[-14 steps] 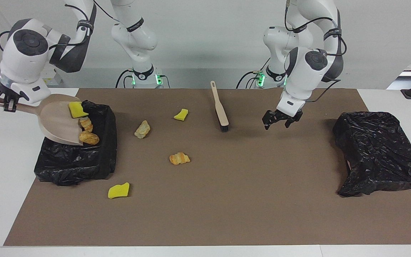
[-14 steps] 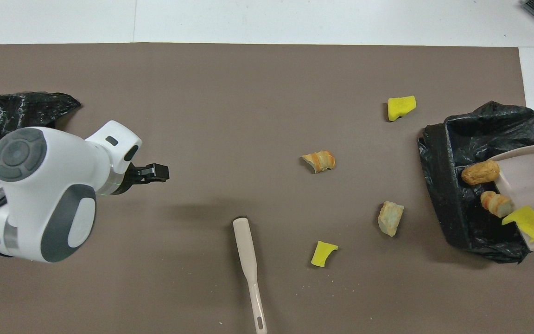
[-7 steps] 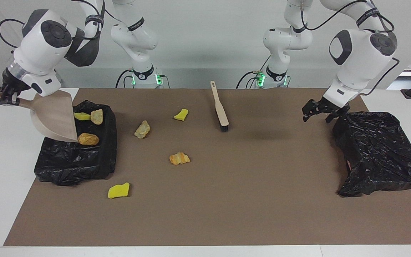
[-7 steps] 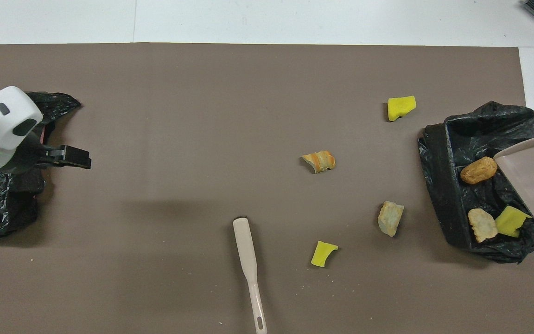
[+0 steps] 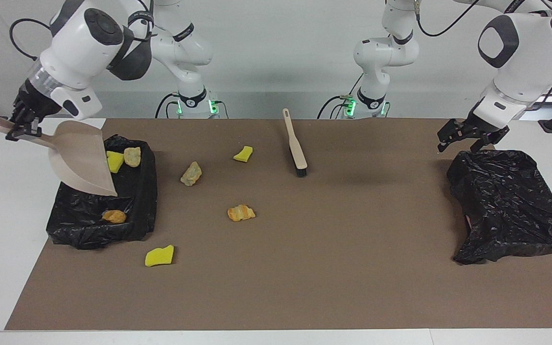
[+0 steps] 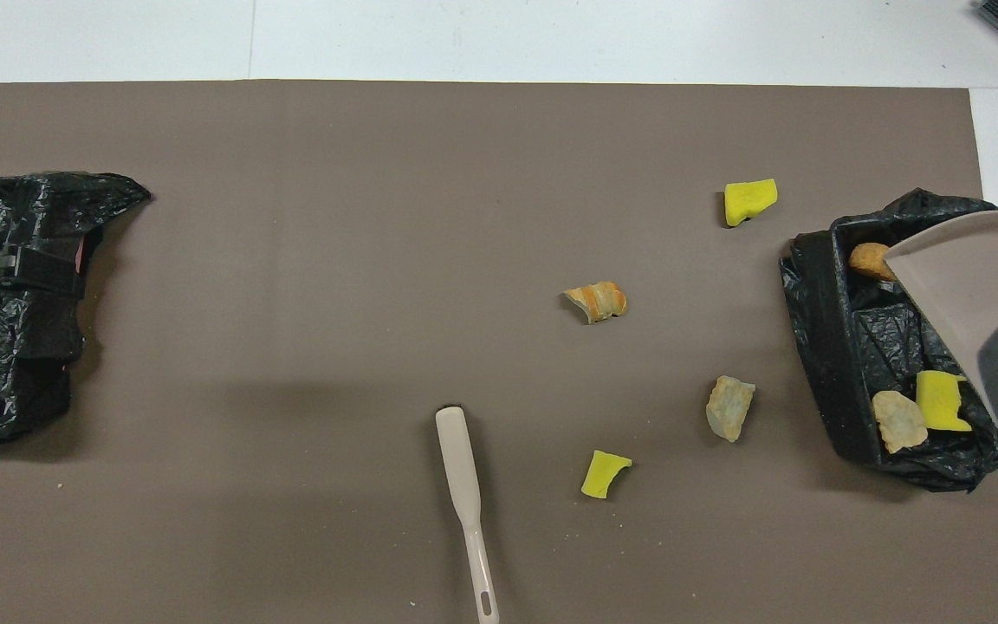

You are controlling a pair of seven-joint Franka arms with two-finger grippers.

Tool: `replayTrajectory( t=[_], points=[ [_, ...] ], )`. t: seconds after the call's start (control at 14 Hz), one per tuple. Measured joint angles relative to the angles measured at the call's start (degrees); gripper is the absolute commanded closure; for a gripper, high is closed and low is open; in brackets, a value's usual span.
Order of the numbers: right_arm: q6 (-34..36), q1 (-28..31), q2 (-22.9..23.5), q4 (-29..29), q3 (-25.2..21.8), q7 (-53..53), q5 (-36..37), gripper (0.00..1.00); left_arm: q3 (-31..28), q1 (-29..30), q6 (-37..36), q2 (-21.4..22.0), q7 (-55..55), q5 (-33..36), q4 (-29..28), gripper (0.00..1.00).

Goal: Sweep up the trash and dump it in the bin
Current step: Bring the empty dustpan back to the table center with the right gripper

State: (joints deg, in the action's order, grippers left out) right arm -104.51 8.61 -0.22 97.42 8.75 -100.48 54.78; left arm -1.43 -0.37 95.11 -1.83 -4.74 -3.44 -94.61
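The right gripper (image 5: 18, 127), clamped on the beige dustpan (image 5: 82, 163) handle, tilts the pan's mouth down over the black-lined bin (image 5: 127, 225) at the right arm's end; three bits lie inside, four remain on the brown mat (image 5: 304, 268). The brush (image 5: 295, 143) lies handle toward the robots near the mat's robot-side edge. The left gripper (image 5: 467, 135), jaws apart and empty, hovers over the black bag (image 5: 511, 201).

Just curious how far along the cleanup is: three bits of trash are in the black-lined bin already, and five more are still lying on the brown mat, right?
Not quite. Three bits are in the bin, but only four remain on the brown mat, not five: two yellow sponge scraps and two bread-like lumps. The facing view shows all four; the overhead view agrees.
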Motion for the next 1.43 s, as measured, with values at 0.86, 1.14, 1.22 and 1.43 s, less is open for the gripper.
replayTrajectory(
  t=[0.86,1.14,1.22,1.43],
  points=[
    [3.91,-13.86,12.39,-10.85,0.24,60.15,-29.40,1.00,1.42,-0.12,-5.32,0.73,0.54,2.10,3.40,0.00],
    [3.72,-20.02,23.75,-21.64,0.23,88.70,-39.06,1.00,1.35,-0.11,-6.00,1.13,0.54,2.10,3.40,0.00],
    [3.56,-21.75,26.64,-24.76,0.23,96.20,-41.41,1.00,1.34,-0.11,-6.00,1.14,0.54,2.10,3.40,0.00],
    [0.33,-27.17,34.17,-31.02,0.28,115.84,-44.36,1.00,1.39,-0.11,-6.00,1.14,0.54,2.10,3.40,0.00]
  ],
)
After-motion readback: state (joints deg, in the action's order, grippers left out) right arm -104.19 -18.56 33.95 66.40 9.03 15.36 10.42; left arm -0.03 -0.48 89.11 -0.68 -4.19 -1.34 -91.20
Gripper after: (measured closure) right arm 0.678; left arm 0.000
